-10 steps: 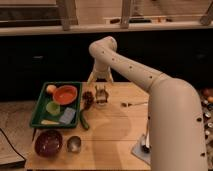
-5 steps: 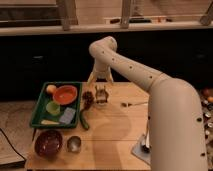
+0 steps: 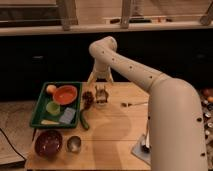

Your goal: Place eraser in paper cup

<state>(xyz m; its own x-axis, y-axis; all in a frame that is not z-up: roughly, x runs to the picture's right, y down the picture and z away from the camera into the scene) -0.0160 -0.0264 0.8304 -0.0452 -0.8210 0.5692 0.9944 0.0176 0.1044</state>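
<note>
My gripper (image 3: 101,94) points down at the far middle of the wooden table (image 3: 115,135), hanging from the long white arm (image 3: 135,75). Directly beneath it stands a small whitish paper cup (image 3: 101,101), about half as wide as the gripper and not covered by it. I cannot make out the eraser; it may be hidden by the gripper or inside the cup.
A dark brown lumpy object (image 3: 88,97) lies just left of the cup. A long green vegetable (image 3: 84,120) lies in front of it. A green tray (image 3: 37,112) at left holds an orange bowl (image 3: 66,94) and a light green cup (image 3: 53,107). A maroon bowl (image 3: 48,142), a metal bowl (image 3: 74,144) and a utensil (image 3: 131,104) are also on the table.
</note>
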